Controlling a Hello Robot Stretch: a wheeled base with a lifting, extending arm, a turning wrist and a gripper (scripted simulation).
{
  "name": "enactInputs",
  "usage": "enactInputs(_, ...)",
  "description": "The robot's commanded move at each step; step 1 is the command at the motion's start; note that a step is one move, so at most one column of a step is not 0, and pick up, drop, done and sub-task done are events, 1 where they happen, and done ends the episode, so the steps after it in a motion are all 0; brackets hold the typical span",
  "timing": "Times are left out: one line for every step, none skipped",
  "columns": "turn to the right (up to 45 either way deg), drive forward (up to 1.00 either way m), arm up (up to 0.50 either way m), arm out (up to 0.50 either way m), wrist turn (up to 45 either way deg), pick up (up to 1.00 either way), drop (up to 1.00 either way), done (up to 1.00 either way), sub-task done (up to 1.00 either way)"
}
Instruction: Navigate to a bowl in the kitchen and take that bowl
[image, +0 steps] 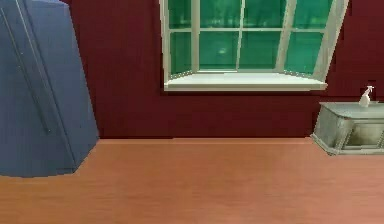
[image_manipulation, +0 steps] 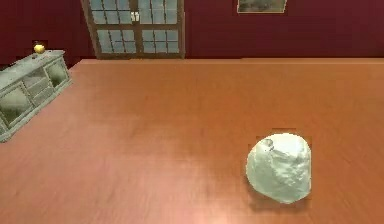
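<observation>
Where the bowl is cannot be told, nor the gripper's state. In the forward view a grey counter at the right carries a white bottle. A window is set in the red wall, and a blue fridge stands at the left. In the arm side view a pale crumpled lump lies on the floor, near right.

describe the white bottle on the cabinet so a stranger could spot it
On the dark red wall, find the white-framed window. Right of and below it stands a pale grey cabinet, with the bottle on top. It is white, slim and upright, unlike the low cabinet.
</observation>
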Motion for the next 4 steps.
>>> enactInputs(-39.0,0.0,0.0,0.0,0.0,0.0,0.0,0.0,0.0)
enactInputs(0.0,0.2,0.0,0.0,0.0,0.0,0.0,0.0,0.0)
enactInputs(-45.0,0.0,0.0,0.0,0.0,0.0,0.0,0.0,0.0)
enactInputs(-6.0,0.0,0.0,0.0,0.0,0.0,0.0,0.0,0.0)
